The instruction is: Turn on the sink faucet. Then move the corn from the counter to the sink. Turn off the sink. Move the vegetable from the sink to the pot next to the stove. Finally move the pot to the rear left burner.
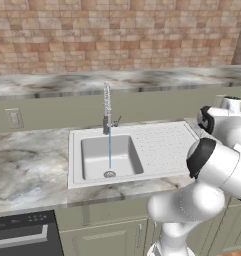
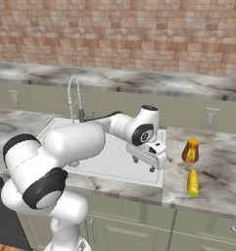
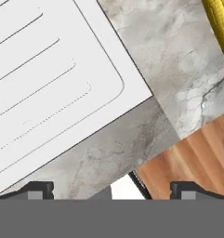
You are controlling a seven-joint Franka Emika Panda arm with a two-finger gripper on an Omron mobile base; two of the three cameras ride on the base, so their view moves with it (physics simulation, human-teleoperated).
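A: Faucet (image 1: 107, 107) running, thin stream dropping straight into the sink basin (image 1: 110, 156) near the drain.

B: Gripper (image 2: 144, 165) position?

A: Hanging over the front right corner of the sink's drainboard (image 2: 120, 162), pointing down. Fingertips (image 3: 36, 189) sitting wide apart, holding nothing. Hand view looking down at the drainboard corner, marble counter (image 3: 178, 69) beside it, wood floor past the counter edge.

B: Corn (image 2: 192, 183)?

A: Lying on the counter right of the sink, near the front edge, apart from the gripper. Yellow end (image 3: 221, 25) poking into the top right of the hand view.

B: Anything else nearby?

A: Small orange-brown bottle (image 2: 190, 150) standing upright just behind the corn, not touching it. Wall outlet (image 2: 209, 117) sitting behind that on the backsplash. Dishwasher front (image 1: 22, 236) showing under the counter, left of the sink.
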